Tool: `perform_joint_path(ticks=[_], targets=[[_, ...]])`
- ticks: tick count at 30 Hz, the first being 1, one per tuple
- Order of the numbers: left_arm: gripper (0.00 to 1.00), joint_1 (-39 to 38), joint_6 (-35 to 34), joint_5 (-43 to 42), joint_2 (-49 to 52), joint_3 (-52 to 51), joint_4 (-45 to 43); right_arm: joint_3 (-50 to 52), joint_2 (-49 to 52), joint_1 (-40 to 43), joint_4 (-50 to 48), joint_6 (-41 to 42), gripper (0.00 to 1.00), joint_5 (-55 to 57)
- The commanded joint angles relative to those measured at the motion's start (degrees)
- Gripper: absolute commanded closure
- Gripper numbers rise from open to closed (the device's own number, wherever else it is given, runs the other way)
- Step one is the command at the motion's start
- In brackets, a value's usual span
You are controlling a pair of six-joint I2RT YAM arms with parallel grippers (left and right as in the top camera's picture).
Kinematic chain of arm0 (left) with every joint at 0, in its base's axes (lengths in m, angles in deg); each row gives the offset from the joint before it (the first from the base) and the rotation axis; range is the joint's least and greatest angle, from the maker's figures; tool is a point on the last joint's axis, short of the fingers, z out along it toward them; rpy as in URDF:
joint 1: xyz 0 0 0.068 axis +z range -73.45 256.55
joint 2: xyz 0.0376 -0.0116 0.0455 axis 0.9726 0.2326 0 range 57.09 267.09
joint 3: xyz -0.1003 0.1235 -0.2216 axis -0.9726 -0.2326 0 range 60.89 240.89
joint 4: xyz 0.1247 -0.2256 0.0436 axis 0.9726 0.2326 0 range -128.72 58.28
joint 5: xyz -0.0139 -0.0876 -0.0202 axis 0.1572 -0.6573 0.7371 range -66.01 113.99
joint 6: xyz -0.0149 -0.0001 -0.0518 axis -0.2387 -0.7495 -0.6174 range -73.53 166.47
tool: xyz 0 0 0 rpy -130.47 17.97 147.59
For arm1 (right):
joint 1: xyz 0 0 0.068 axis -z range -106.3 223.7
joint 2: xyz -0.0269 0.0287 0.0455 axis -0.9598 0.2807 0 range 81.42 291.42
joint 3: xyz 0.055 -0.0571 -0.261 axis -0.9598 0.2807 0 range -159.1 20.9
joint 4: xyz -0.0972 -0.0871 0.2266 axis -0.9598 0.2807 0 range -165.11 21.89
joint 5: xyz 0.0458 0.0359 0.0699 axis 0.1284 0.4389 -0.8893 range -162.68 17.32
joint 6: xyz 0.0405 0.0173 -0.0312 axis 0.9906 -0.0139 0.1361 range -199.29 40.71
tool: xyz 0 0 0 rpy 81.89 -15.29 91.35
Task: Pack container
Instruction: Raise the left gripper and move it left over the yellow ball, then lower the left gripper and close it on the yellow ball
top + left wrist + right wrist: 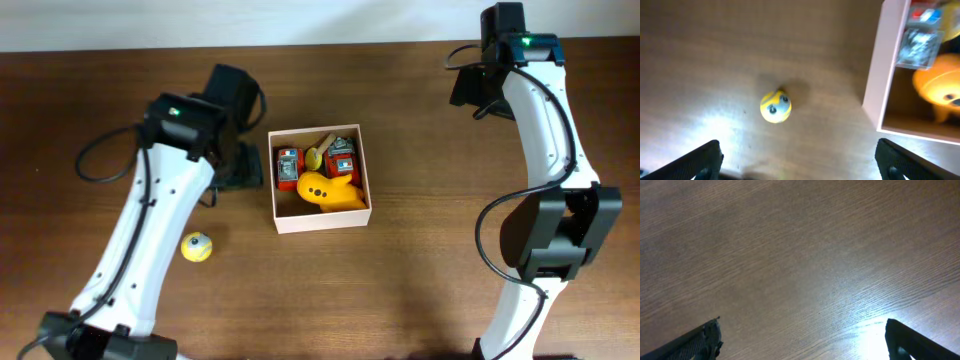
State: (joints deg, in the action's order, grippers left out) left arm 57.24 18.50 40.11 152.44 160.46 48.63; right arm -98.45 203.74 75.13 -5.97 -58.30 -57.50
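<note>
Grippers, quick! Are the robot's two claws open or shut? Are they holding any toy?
Left gripper: open, holding nothing.
Right gripper: open, holding nothing.

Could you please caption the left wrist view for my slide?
Open left gripper over a yellow ball outside the container.

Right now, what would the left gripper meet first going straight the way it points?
Most likely the yellow ball toy on the table, roughly centred ahead of the open left gripper; the container lies off to one side. Depth is unclear.
</note>
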Motion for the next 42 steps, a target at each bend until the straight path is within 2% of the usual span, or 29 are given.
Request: perform_joint_path(ticks=[1, 4, 8, 13, 23, 28, 31, 42], targets=[[0.01, 0.39, -3.48, 0.20, 0.74, -7.72, -1.79, 0.00, 0.24, 0.20, 0.02, 0.24, 0.01, 0.48], [0.01, 1.42, -6.05, -1.31, 0.74, -15.21, -5.07, 0.00, 0.24, 0.20, 0.02, 0.24, 0.01, 0.48], [0.01, 4.61, -5.51, -7.65, 0.74, -24.15, -12.20, 0.00, 0.24, 0.20, 0.02, 0.24, 0.01, 0.50], [0.01, 9.73, 7.15, -16.17, 0.74, -30.25, -18.18, 0.00, 0.24, 0.20, 0.02, 0.24, 0.01, 0.48], [0.01, 23.26, 24.35, -18.97, 0.74, -34.07, -17.77, 0.00, 0.24, 0.20, 0.02, 0.24, 0.01, 0.48], [0.01, 27.58, 27.12, -21.40, 0.74, -34.07, -21.99, 0.00, 0.24, 0.20, 0.02, 0.24, 0.01, 0.50], [0.01, 27.89, 28.94, -21.27, 0.79, -34.07, -23.98, 0.00, 0.24, 0.20, 0.02, 0.24, 0.01, 0.48], [0.01, 27.74, 28.94, -21.31, 0.96, -37.40, -31.23, 0.00, 0.24, 0.20, 0.02, 0.24, 0.01, 0.48]])
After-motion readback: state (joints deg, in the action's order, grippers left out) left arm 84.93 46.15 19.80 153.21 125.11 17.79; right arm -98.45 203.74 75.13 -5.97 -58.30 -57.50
